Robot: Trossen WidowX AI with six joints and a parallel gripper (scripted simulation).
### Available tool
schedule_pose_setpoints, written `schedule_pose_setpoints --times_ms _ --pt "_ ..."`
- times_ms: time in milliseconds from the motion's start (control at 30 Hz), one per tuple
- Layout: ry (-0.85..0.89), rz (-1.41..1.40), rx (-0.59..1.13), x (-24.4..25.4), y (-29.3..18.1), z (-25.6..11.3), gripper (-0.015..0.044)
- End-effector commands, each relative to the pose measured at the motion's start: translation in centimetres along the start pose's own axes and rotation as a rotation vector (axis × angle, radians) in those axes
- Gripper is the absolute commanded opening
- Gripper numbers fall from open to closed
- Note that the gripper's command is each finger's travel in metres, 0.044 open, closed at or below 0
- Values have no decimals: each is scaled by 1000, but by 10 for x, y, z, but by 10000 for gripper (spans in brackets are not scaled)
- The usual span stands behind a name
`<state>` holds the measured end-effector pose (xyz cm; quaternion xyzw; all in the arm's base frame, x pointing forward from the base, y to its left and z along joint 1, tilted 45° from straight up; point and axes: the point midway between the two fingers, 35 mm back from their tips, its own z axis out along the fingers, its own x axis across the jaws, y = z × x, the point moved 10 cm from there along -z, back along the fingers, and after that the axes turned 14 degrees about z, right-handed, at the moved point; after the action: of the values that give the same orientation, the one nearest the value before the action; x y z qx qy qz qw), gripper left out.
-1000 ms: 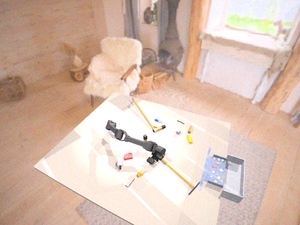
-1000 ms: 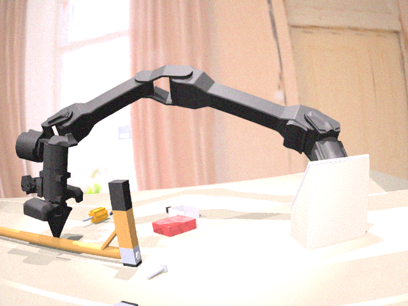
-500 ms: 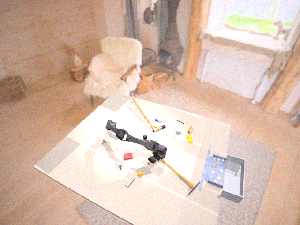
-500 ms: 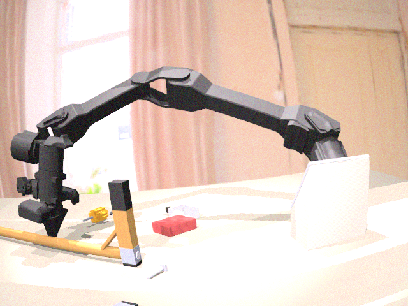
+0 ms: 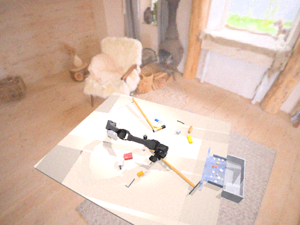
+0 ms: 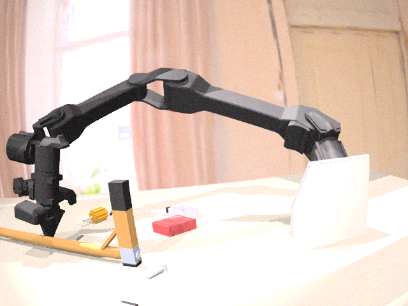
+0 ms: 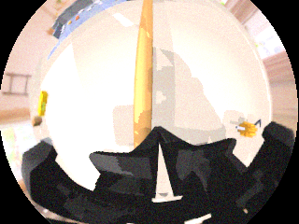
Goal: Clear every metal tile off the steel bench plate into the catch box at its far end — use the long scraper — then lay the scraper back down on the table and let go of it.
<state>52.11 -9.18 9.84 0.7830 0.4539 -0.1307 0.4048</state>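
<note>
From my seat the biggest thing is the pale table (image 5: 101, 189) (image 6: 230, 280) (image 7: 210, 61), with the black arm (image 5: 138, 140) (image 6: 243, 102) reaching across it. Calling the top of the overhead view twelve and reading from the gripper (image 5: 157, 156) (image 6: 49, 234) (image 7: 159, 130), the long scraper (image 5: 176, 171) (image 6: 65, 245) (image 7: 144, 70) runs out toward four o'clock, its dark blade (image 5: 194, 187) just beside the bench plate's near corner. A second wooden-handled tool (image 5: 143, 113) lies toward eleven. The grey catch box (image 5: 232, 196) sits between three and four, beyond the blue-grey bench plate (image 5: 208, 167) (image 7: 89, 15). My fingertips are together at the scraper's handle, which passes next to them rather than between them; whether they touch it I can't tell. At nine o'clock is a red block (image 5: 127, 156) (image 6: 174, 225), at two a yellow block (image 5: 189, 139) (image 7: 43, 103), and between seven and eight a ribbed orange piece (image 5: 139, 173) (image 6: 99, 215) (image 7: 248, 129). Smallest are the metal tiles (image 5: 218, 177), white and orange, scattered over the bench plate.
</note>
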Motion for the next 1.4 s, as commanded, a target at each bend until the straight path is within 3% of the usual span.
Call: schedule_pose_setpoints --times_ms 0,1367 --pt "6 2 -2 8 -2 0 0" --pt "7 9 -5 48 -10 1 0"
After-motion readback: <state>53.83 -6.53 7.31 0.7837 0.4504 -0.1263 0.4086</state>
